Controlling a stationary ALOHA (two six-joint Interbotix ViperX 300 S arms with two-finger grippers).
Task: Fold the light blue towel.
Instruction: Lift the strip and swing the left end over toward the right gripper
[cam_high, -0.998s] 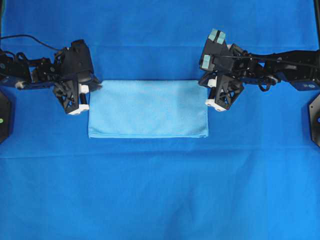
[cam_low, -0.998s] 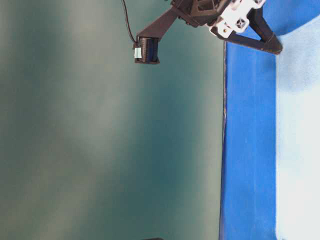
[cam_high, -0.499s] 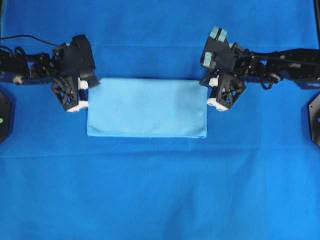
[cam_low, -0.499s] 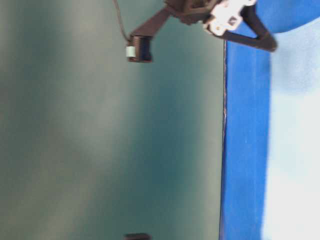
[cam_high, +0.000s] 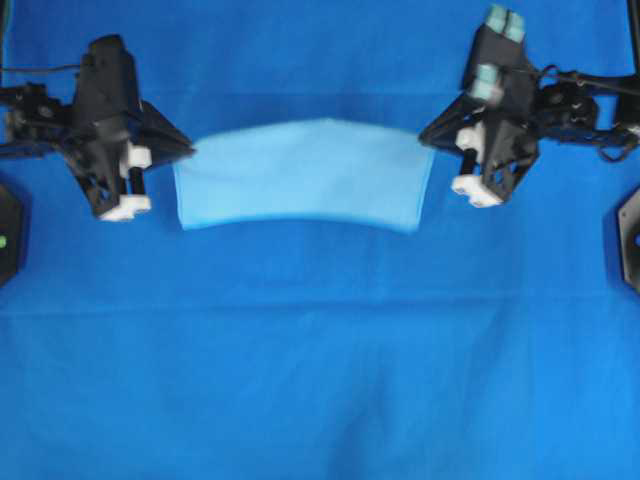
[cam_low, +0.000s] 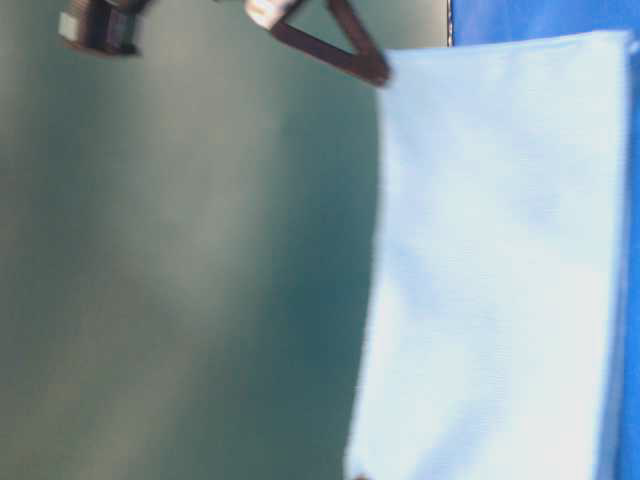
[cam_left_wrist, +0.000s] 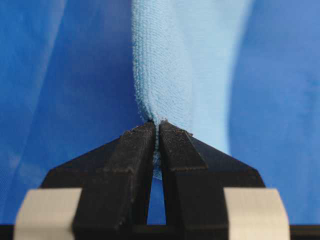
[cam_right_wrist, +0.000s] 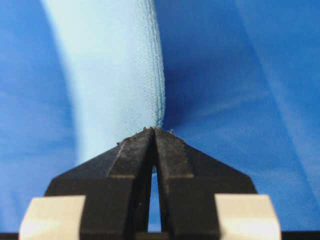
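The surface (cam_high: 320, 380) is draped in a dark blue cloth, and above its far half the towel (cam_high: 300, 172) hangs stretched between the two arms, already doubled into a long strip. Overhead its top edge bows upward in the middle and the lower edge curves with it, so the towel looks lifted, not lying flat.

It should handle as a very light, limp thing: thin microfibre with no stiffness of its own, sagging wherever it is unsupported and swinging if moved fast. The weave looks grippy rather than slick, so a pinch ought to hold, though only a small bite of fabric is taken. The corners at the short ends are the sensible places to hold, since these keep the strip taut and the layers aligned.

The left pincer (cam_left_wrist: 156, 131) is clenched on one end corner, the right pincer (cam_right_wrist: 154, 134) clenched on the other.

The overhead view gives the whole outline and both arms, but not the grips. The wrist views show those closely: fingertips pressed together with fabric rising from between them, a hemmed edge on the right one. The table-level view, blurred, shows the towel (cam_low: 500, 260) as a hanging sheet, confirming that it is clear of the surface.
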